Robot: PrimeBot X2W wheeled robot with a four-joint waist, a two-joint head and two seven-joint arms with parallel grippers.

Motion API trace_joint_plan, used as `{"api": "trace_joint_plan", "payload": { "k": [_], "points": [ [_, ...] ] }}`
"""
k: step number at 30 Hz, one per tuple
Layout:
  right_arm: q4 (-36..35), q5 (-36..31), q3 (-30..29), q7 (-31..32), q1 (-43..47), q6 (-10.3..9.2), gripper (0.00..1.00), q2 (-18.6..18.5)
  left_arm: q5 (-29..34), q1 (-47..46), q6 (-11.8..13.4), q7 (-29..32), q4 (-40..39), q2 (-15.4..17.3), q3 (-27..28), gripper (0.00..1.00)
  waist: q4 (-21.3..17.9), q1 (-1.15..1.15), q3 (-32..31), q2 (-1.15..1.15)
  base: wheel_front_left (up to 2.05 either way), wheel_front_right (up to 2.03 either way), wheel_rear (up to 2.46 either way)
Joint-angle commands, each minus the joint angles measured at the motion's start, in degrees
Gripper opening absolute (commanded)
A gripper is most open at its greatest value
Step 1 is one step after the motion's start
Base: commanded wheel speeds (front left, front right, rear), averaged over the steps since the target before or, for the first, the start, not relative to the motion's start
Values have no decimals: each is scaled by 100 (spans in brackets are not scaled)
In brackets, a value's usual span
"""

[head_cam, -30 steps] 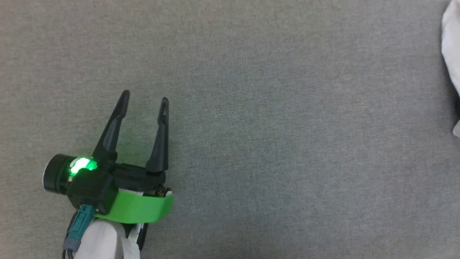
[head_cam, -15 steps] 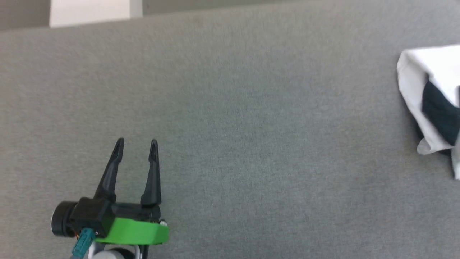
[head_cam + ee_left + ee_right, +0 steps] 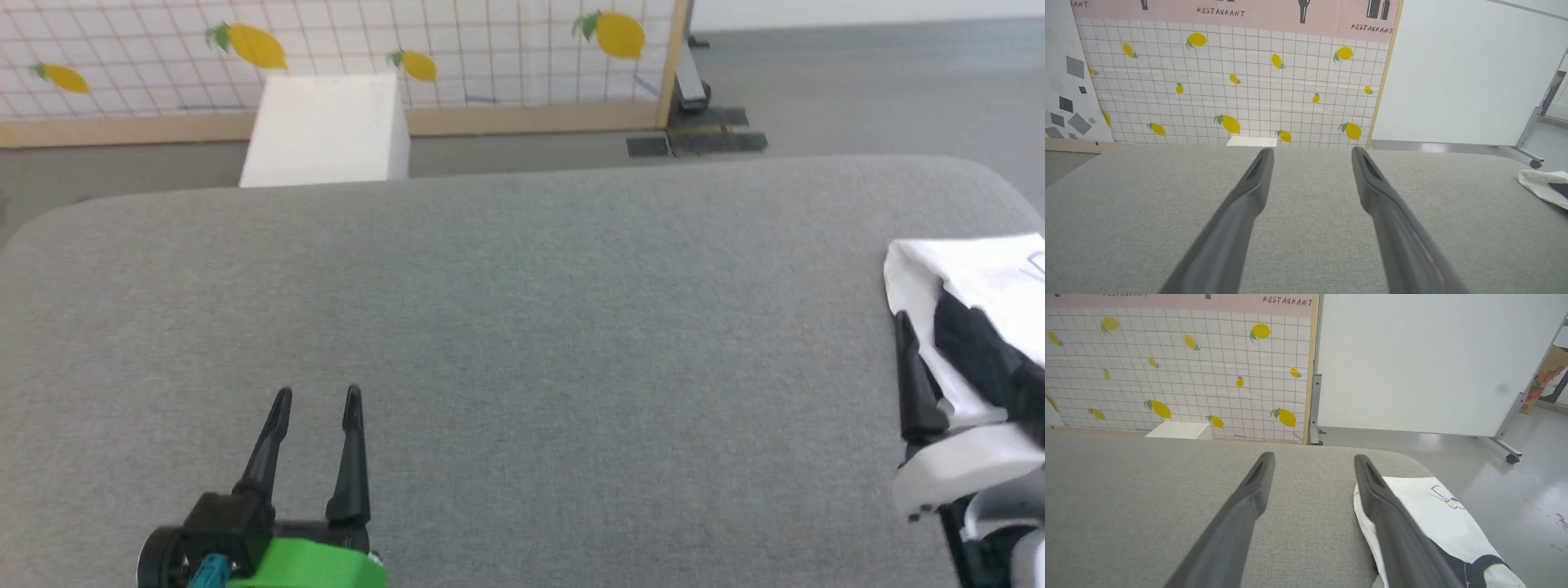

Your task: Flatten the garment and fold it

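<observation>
Just beside right claw [image 3: 1313, 457], the garment [image 3: 1433, 514].

Before you lies a broad grey fabric-covered desk [image 3: 522, 327] with rounded far corners. Your left pincer [image 3: 317, 394] sits at the lower left above the bare cloth, its two dark fingers pointing away from you with a clear gap between them and a green band [image 3: 310, 567] at its base. At the right edge the garment [image 3: 963, 269] lies bunched, white with a black fold across it. One dark finger of your right pincer [image 3: 914, 359] runs along the garment's left border, rising from a white casing [image 3: 955, 465]. Beyond the desk stand a white box [image 3: 326, 131] and a gridded panel [image 3: 490, 49] printed with lemons.
</observation>
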Motion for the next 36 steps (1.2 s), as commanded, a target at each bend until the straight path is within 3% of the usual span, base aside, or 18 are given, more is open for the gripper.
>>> {"api": "trace_joint_plan", "payload": {
  "k": [1, 9, 28, 29, 36],
  "points": [
    [-77, -133, 83, -140, 137, -10, 100, 61, 17, 99, 36, 6, 51, 37, 25, 100, 188, 1, -203, 0, 0, 0, 0],
    [5, -363, 415, -390, 569, -10, 100, 237, -87, 306, 31, -61, 194, -19, -1, 100, 197, 1, -152, 0, 0, 0, 0],
    [486, -23, 380, -878, 833, -10, 100, 258, -106, 404, -29, -129, 351, -119, -95, 100, 177, 1, -221, 0, 0, 0, 0],
    [475, -62, 377, -845, 798, 0, 0, 247, -97, 338, 9, -84, 349, -119, -94, 0, 177, 1, -220, 0, 0, 0, 0],
    [479, -66, 394, -831, 782, 0, 0, 246, -64, 313, 2, -41, 358, -125, -74, 0, 172, 1, -222, 0, 0, 0, 0]
  ]
}}
